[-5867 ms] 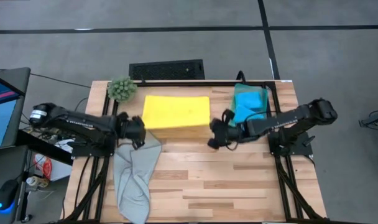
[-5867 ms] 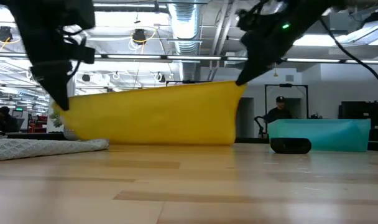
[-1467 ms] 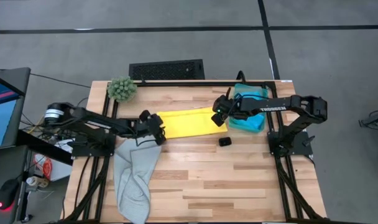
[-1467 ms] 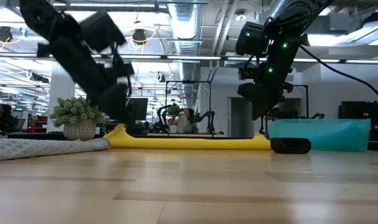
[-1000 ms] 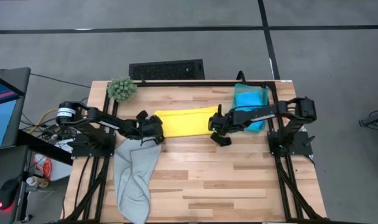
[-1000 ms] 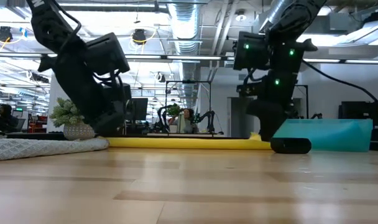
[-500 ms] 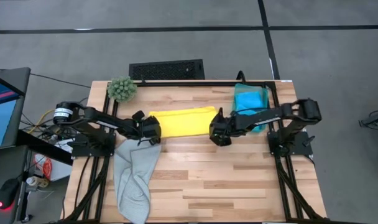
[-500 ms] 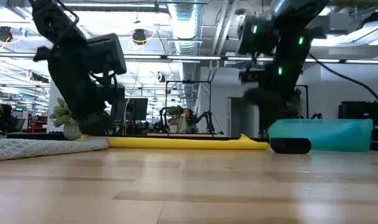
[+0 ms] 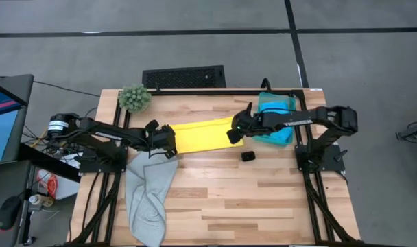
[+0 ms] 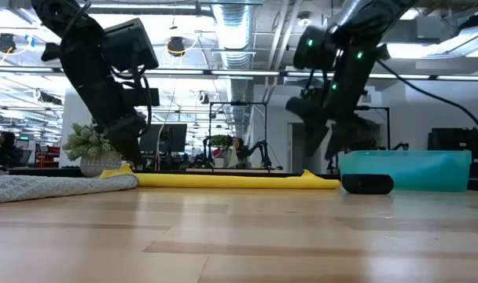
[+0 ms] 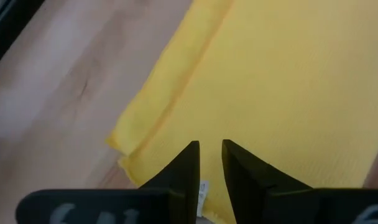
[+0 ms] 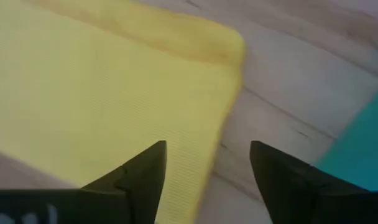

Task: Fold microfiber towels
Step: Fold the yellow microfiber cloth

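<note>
A: Any writing to read?

B: White lettering runs along the right arm in the high view, too small to make out. A small white tag sits at the yellow towel's point(image 9: 203, 135) corner in the left wrist view; nothing on it is readable.

A: How does that towel look?

B: Folded into a long, flat band lying on the tabletop point(image 9: 263, 199) between the 2 arms, with layered edges at its left end.

A: The end effectors?

B: The left end effector point(image 11: 209, 163) has its fingers nearly together over the towel's left corner; I cannot tell whether they pinch cloth. The right end effector point(image 12: 207, 165) stands wide apart above the towel's right end, holding nothing.

A: Other towels?

B: A teal plastic bin sits at the right rear, a grey towel point(image 9: 149, 192) hangs over the front-left edge.
</note>
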`<state>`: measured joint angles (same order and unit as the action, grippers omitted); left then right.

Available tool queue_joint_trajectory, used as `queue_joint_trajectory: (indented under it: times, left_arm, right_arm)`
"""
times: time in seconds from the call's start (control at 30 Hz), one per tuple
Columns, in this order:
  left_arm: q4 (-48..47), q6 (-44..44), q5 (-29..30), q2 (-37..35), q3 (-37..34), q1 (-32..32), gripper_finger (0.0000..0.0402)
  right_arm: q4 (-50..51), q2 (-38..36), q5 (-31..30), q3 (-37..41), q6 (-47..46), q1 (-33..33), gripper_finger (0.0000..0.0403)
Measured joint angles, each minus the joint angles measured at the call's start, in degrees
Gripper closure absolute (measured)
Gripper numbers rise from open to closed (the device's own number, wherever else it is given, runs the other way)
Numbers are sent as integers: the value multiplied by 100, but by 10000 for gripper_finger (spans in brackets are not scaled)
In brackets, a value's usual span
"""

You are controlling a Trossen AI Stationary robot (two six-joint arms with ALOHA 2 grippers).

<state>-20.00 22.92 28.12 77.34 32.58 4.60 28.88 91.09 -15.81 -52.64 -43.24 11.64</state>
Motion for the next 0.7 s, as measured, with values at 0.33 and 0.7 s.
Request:
queue_joint_trajectory:
  times: [0.33, 0.7]
  left_arm:
    - [178, 18, -35, -4, -283, -4, 340]
    - [556, 33, -93, -7, -575, 2, 340]
  right_arm:
    - [-208, 1001, 256, -358, 468, 455, 142]
    - [-305, 1215, 958, -341, 473, 658, 227]
